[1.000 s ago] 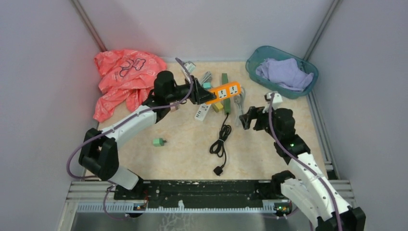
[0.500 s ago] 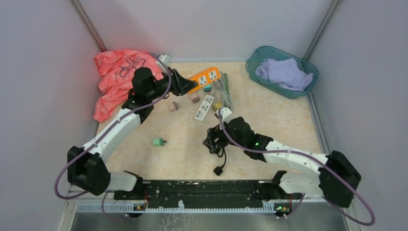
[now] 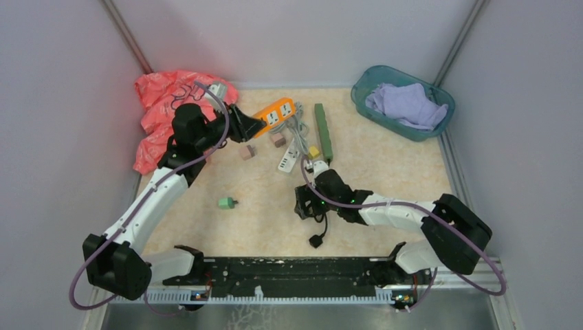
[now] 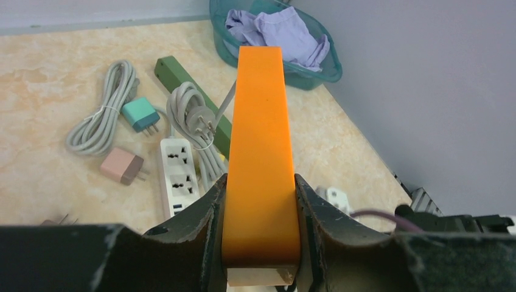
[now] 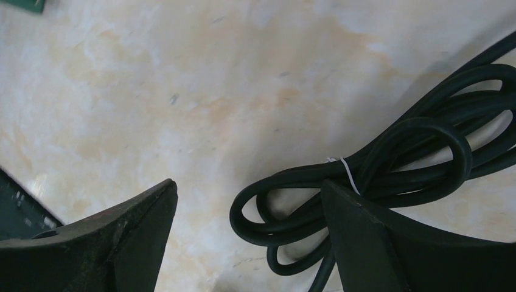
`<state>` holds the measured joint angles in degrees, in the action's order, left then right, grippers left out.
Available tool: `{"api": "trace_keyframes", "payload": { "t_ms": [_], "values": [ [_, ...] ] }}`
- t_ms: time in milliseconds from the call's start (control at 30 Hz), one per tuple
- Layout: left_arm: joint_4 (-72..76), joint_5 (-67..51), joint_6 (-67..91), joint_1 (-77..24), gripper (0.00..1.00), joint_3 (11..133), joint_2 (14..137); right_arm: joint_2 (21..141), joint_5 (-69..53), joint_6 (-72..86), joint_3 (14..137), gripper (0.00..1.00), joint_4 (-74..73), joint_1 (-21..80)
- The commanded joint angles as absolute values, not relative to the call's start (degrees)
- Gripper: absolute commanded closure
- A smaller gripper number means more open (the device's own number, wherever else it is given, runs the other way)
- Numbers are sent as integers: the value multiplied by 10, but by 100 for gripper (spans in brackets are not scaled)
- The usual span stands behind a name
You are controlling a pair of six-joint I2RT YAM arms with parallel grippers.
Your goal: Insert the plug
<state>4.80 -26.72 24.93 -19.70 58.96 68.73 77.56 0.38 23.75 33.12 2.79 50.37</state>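
- Left fingers (image 4: 204, 216): clamped on one end of the orange power strip (image 4: 261, 115), which is held clear of the worktop (image 3: 392, 172) near its far-left corner, sockets upward.
- Right fingers (image 5: 131, 225): spread apart and empty, low over the coiled black cable (image 5: 395, 146) at mid-worktop.
- Black plug (image 3: 315, 241): lying by the near edge, centre, apart from the right fingers.
- Risk: closing here would take cable loops rather than the plug, leaving the plug dangling with its pins uncontrolled.
- Risk: the strip is gripped at one end only, so insertion force could lever it or make it slip.
- Risk: a trailing cable may snag the white power strip (image 3: 291, 155) on the way.
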Motion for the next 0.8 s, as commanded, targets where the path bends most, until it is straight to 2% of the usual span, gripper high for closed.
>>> {"api": "trace_keyframes", "payload": {
  "t_ms": [0,267,433,767],
  "values": [
    [71,-278,244,-195,100,582,652,773,92,274,329,11,-11,417],
    [75,-358,283,-196,100,564,656,730,167,306,297,9,5,261],
    [89,-397,302,-204,100,557,665,697,164,311,286,8,27,171],
    [172,-420,361,-273,100,552,696,498,49,219,271,10,35,167]
  ]
}}
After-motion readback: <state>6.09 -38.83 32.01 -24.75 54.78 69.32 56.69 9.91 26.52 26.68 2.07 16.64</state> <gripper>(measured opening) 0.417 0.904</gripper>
